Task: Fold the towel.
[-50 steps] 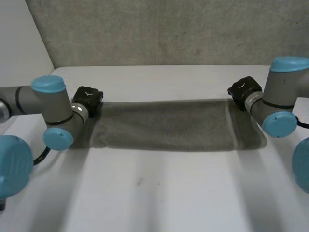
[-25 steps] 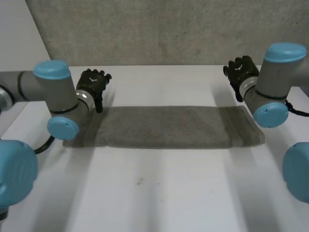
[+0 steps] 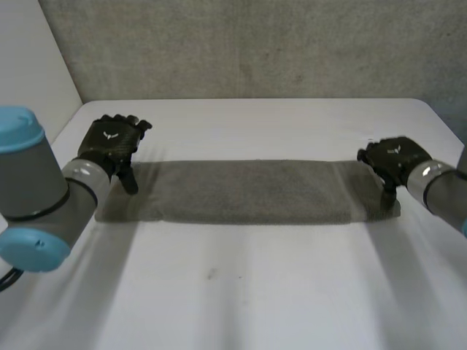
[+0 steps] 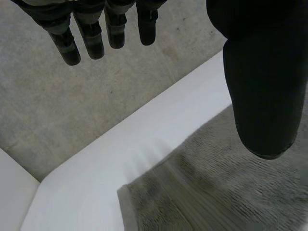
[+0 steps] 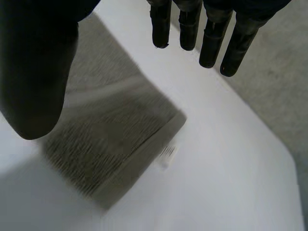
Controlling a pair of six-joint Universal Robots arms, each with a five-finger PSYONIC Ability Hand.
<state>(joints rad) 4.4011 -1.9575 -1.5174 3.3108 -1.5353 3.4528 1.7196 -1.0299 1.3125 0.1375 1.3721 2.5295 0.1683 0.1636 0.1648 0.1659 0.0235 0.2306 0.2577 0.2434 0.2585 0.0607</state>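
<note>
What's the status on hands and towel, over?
Left hand open, above left end of towel. Right hand open, above its right end. Towel lies flat in a long strip on the table. Nothing in the way.

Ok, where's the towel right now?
In the head view the towel lies flat on the table, its ends by the left robot hand and right robot hand.

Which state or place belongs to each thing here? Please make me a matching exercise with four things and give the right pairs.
Things:
1. towel
2. left hand
3. right hand
4. table

States or places:
A. white, with the towel lying on it
B. open, at the towel's end on the robot's right
C. grey, spread flat in a long strip
D. open, at the towel's end on the robot's left

Pairs: 1-C, 2-D, 3-B, 4-A
</note>
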